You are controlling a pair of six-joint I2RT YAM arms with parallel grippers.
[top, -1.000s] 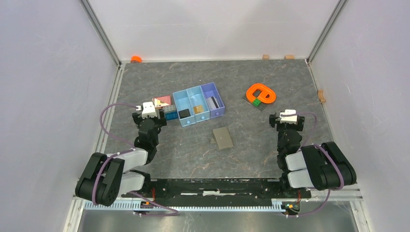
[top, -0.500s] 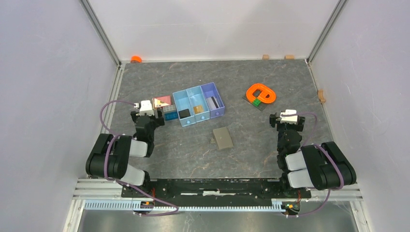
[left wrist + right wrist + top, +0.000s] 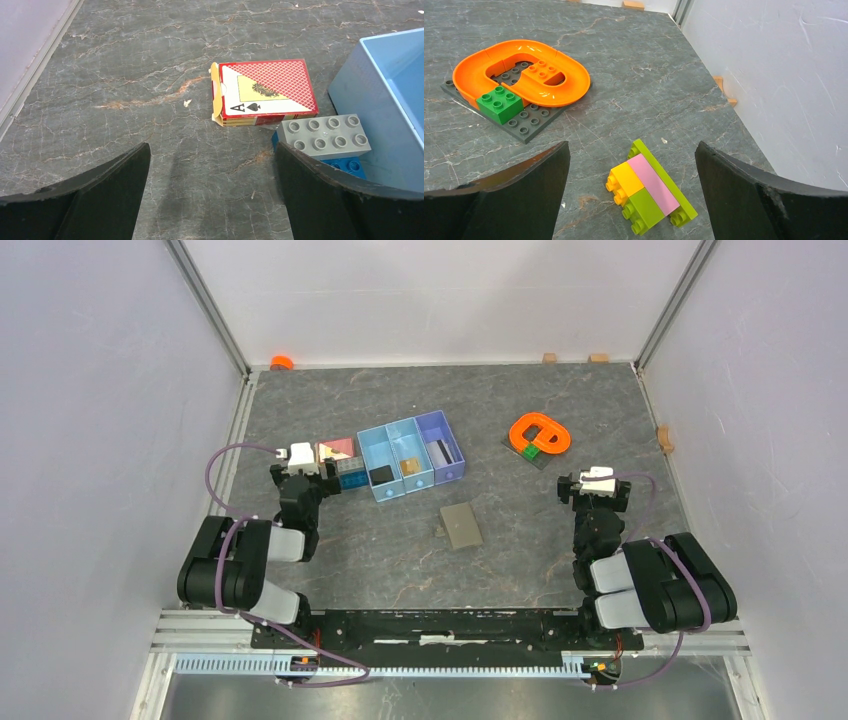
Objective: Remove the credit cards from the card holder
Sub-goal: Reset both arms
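Note:
The card holder [image 3: 461, 526] lies folded shut on the table's middle, grey-taupe, with a small dark bit at its left edge. A pale card with a dark stripe [image 3: 438, 452] lies in the purple compartment of the tray; no other credit card shows. My left gripper [image 3: 303, 473] is open and empty at the left, far from the holder; in the left wrist view [image 3: 212, 150] only bare table lies between its fingers. My right gripper [image 3: 594, 488] is open and empty at the right; in the right wrist view [image 3: 633, 150] it hangs over a small brick stack.
A blue-and-purple three-compartment tray [image 3: 405, 426] holds a black block [image 3: 381, 475] and a tan block [image 3: 410, 466]. A red playing-card box [image 3: 265, 92] and a grey-on-blue brick [image 3: 322, 137] lie ahead of the left gripper. An orange track on a grey plate [image 3: 521, 75] and a green-pink-yellow brick stack [image 3: 651, 187] lie at the right.
The left arm has swung its elbow forward and its gripper has shifted slightly left and away. The right arm, the holder and the tray have not moved.

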